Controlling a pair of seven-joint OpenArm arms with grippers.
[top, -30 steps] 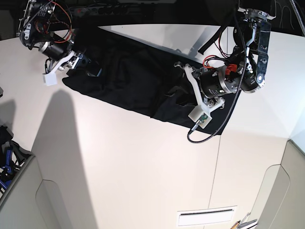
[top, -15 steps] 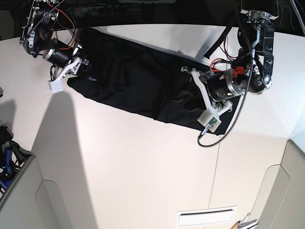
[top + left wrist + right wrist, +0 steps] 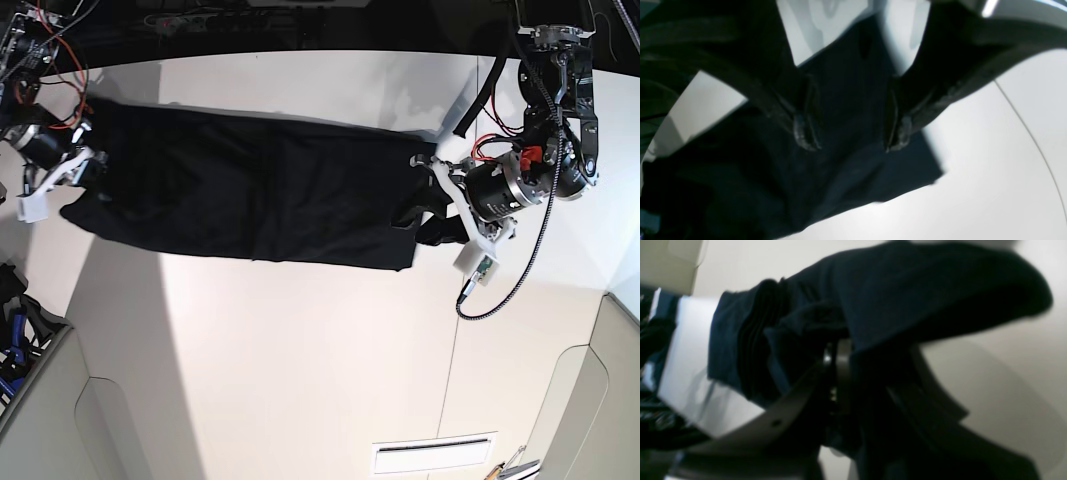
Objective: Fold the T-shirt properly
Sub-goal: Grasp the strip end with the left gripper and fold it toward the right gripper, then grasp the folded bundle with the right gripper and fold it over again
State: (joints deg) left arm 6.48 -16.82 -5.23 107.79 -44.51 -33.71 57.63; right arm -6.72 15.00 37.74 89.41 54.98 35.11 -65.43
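Note:
The black T-shirt (image 3: 250, 200) lies stretched out in a long band across the white table (image 3: 300, 350). My right gripper (image 3: 75, 170) is at its left end, shut on a bunched fold of the T-shirt (image 3: 907, 290); the cloth drapes over the right gripper (image 3: 836, 373). My left gripper (image 3: 435, 205) is at the shirt's right end. In the left wrist view its fingertips (image 3: 805, 133) stand apart just over the T-shirt (image 3: 846, 100), and this gripper (image 3: 851, 135) looks open. A shirt corner (image 3: 933, 170) lies flat on the table.
A black cable loop (image 3: 500, 290) hangs from my left wrist. Dark clutter with blue parts (image 3: 12, 330) sits off the table's left edge. A vent slot (image 3: 430, 455) and a panel seam (image 3: 455, 340) mark the near table surface.
Both arms moved apart: the right gripper went left and the left gripper went right. The shirt went from a long slanted band to a more level one, farther left.

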